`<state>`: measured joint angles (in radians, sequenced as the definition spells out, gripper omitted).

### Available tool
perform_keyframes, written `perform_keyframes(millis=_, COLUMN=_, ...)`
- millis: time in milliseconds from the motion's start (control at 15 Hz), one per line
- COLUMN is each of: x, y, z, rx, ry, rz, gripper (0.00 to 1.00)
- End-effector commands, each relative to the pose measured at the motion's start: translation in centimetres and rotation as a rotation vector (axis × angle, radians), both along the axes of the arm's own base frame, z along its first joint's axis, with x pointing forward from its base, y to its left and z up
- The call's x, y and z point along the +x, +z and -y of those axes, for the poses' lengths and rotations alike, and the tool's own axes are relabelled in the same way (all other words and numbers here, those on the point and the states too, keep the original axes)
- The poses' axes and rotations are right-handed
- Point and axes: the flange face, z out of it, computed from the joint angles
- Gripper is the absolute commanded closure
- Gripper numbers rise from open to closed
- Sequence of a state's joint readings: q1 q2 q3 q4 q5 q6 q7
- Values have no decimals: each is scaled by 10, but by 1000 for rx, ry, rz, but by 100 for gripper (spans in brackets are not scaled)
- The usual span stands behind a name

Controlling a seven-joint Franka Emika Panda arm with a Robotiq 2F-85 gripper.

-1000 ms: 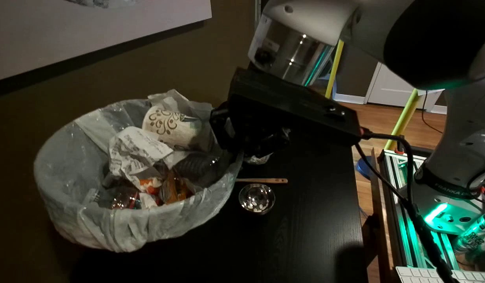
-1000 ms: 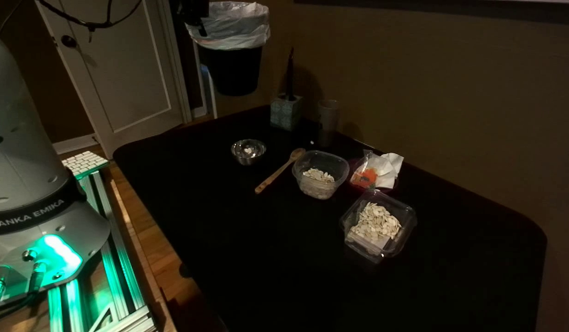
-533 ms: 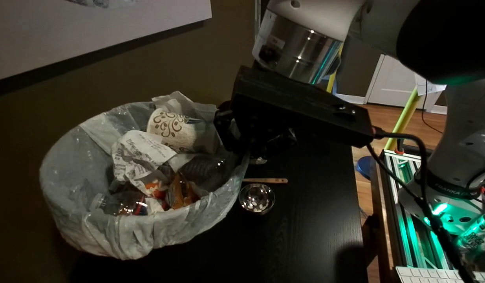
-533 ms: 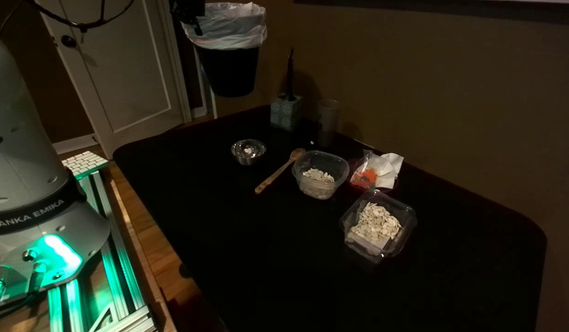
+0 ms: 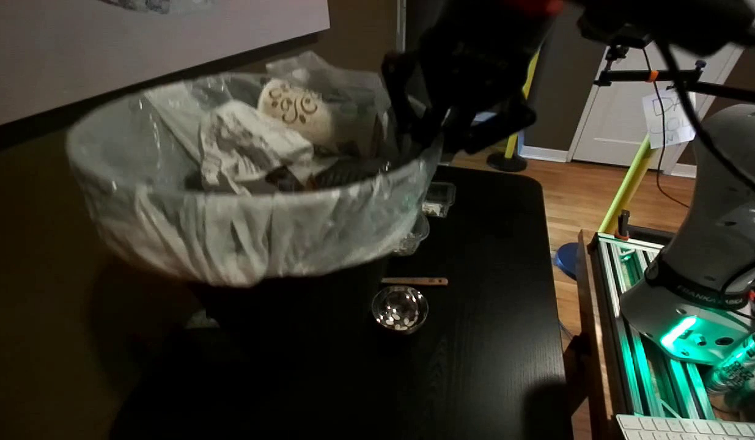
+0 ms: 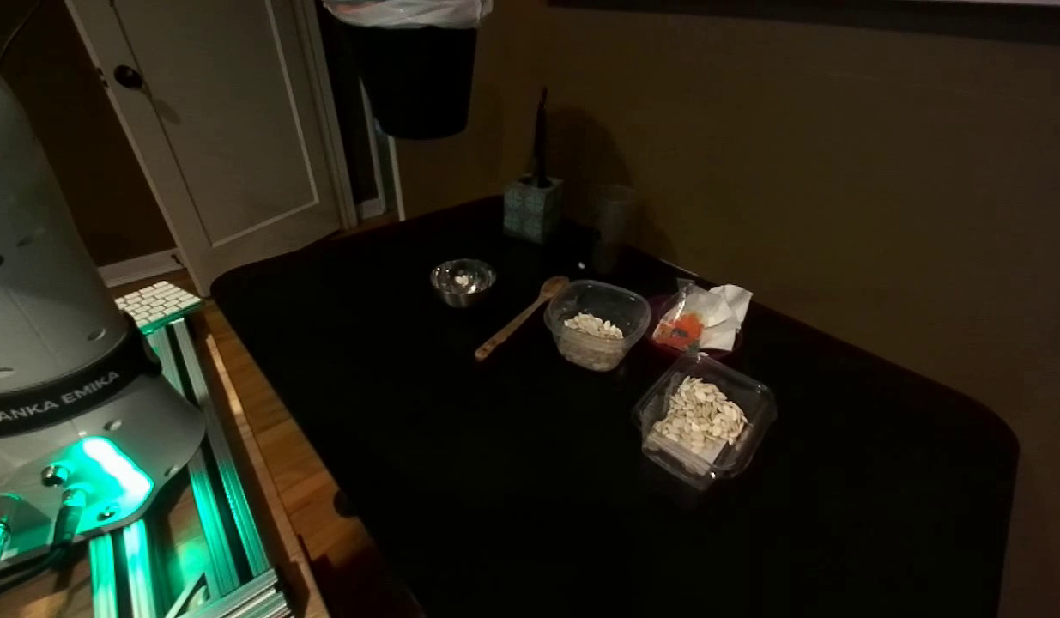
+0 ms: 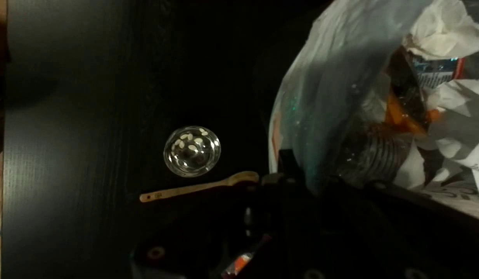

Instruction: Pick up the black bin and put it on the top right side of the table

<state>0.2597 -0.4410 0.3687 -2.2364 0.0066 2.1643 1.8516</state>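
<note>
The black bin [image 5: 261,226] is lined with a whitish plastic bag and full of trash, including a patterned paper cup. It hangs in the air above the far end of the black table [image 5: 493,342]. In an exterior view its dark body [image 6: 418,81] shows with its bottom above the tabletop [image 6: 530,481]. My gripper [image 5: 429,131] is shut on the bin's rim, with one finger inside and one outside. In the wrist view the gripper [image 7: 311,176] pinches the bagged rim [image 7: 313,97] at dark, poorly lit fingertips. The gripper is out of view above the bin in an exterior view.
A small bowl [image 6: 463,281], a wooden spoon [image 6: 521,319] and transparent seed containers [image 6: 596,326] [image 6: 705,421] stand on the table. A patterned box [image 6: 533,209], a tall cup [image 6: 613,219] and a dark red bowl of wrappers [image 6: 701,322] stand along the wall.
The bin and my gripper have risen clearly in the last half second. The bin's base is higher above the table, and the gripper has left the top of an exterior view.
</note>
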Motion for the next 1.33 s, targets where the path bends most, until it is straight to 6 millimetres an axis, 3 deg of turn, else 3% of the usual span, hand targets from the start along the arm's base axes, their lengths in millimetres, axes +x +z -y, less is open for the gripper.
perform_keyframes(millis=0, x=-17, y=56, z=31, rx=49, ry=-141, rz=128, gripper=99)
perform_keyframes(millis=67, x=-10, y=33, z=15, rx=30, ry=-63, rz=70, gripper=99)
perform_keyframes(millis=200, x=-14, y=41, z=21, rx=30, ry=-74, rz=88, gripper=96)
perform_keyframes(millis=467, x=0, y=30, z=15, rx=34, ry=-111, rz=83, gripper=99)
perform_keyframes(millis=800, x=41, y=71, z=63, rx=87, ry=-367, rz=145, gripper=99)
perform_keyframes(millis=1133, x=58, y=122, z=111, rx=152, ry=-579, rz=268, gripper=99)
perform_keyframes(millis=1267, x=64, y=133, z=127, rx=156, ry=-660, rz=325, gripper=99)
